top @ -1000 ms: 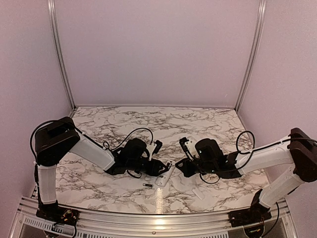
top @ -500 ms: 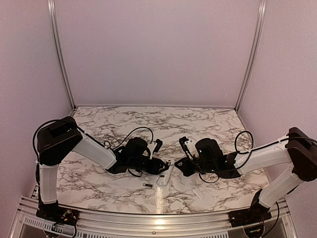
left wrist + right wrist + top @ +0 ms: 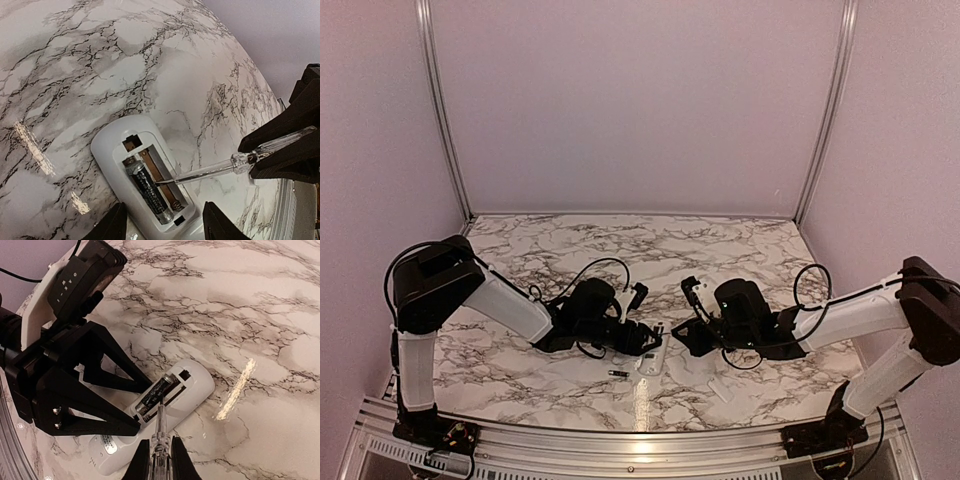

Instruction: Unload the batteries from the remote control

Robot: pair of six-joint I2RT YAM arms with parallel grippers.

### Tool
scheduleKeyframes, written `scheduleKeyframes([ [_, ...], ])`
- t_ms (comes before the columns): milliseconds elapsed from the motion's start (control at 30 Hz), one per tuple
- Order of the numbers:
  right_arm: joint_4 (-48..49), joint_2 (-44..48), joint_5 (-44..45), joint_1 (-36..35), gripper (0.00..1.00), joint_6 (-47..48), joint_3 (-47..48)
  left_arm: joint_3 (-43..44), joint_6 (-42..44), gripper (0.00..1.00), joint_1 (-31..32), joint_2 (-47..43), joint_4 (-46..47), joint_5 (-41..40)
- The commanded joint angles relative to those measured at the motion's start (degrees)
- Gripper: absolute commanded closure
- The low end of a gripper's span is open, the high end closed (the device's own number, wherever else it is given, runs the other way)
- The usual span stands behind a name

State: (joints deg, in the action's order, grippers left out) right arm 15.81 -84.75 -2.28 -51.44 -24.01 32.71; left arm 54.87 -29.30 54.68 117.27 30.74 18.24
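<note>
As we scan from the left, we find the left gripper (image 3: 164, 206) low over the remote control (image 3: 112, 150), which lies bay-upward near the front middle of the table (image 3: 570, 250). Its fingers (image 3: 112, 227) have spread wider than a second ago and stand astride the remote's end; we cannot tell whether they still pinch it. Just left of the remote, one battery (image 3: 618, 373) lies loose on the table, where it lay before. The other battery (image 3: 147, 192) sits in the bay beside an empty slot, so we judge the job half done. To the right, the right gripper (image 3: 159, 444) stays clenched on a clear stick (image 3: 215, 170), its tip in the empty slot beside that battery. Further right lies a small white cover (image 3: 720, 388). The table's front edge is near; open marble stretches behind both arms.
</note>
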Motion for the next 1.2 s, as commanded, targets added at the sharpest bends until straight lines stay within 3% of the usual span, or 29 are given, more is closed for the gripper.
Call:
scheduleKeyframes([
  [0,-0.3,0.9,-3.0,0.0,1.00,-0.7,0.0,-0.1,0.7,0.46,0.2,-1.7,-1.1,2.5],
  [1167,-1.2,1.2,-3.6,0.0,1.00,-0.7,0.5,-0.2,-0.8,0.51,0.2,-1.9,-0.1,6.3],
])
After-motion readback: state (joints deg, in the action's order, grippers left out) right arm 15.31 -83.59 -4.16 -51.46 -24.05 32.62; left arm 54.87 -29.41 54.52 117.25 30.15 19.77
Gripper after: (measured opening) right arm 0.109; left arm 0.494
